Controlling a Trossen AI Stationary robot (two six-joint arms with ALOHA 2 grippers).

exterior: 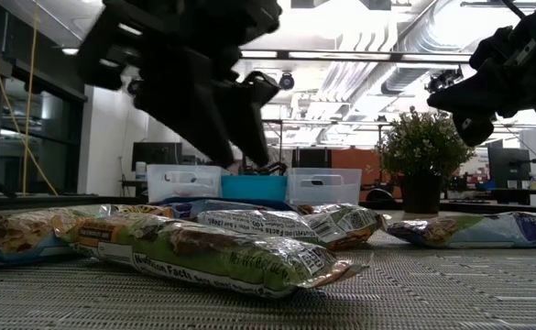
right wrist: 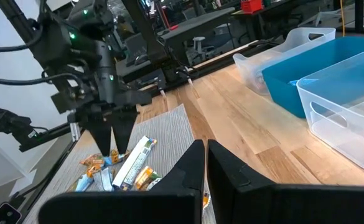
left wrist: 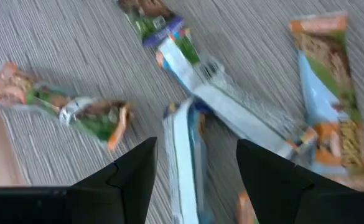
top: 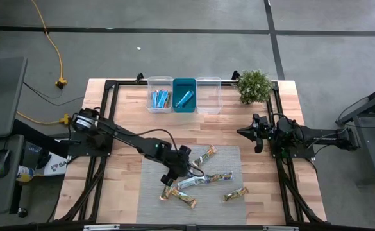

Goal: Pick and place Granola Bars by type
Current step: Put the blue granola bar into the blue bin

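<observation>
Several granola bars lie flat on the grey mat point(top: 150, 192): tan-green ones point(top: 206, 154) point(top: 235, 193) point(top: 177, 192) and a silvery-white one point(top: 203, 180). My left gripper point(top: 192, 172) hangs open above the middle of the pile, slanting down. In the left wrist view, its fingers point(left wrist: 197, 168) stand on either side of a white and light blue bar point(left wrist: 183, 149) without touching it. At the table's right, my right gripper point(top: 243, 133) stays level and shut with nothing in it point(right wrist: 205, 167).
Three small bins stand side by side at the far edge: a clear one point(top: 160, 94) with blue bars, a teal one point(top: 184, 94) with a blue bar, and a clear one point(top: 208, 96). A potted plant point(top: 254, 85) stands at the far right.
</observation>
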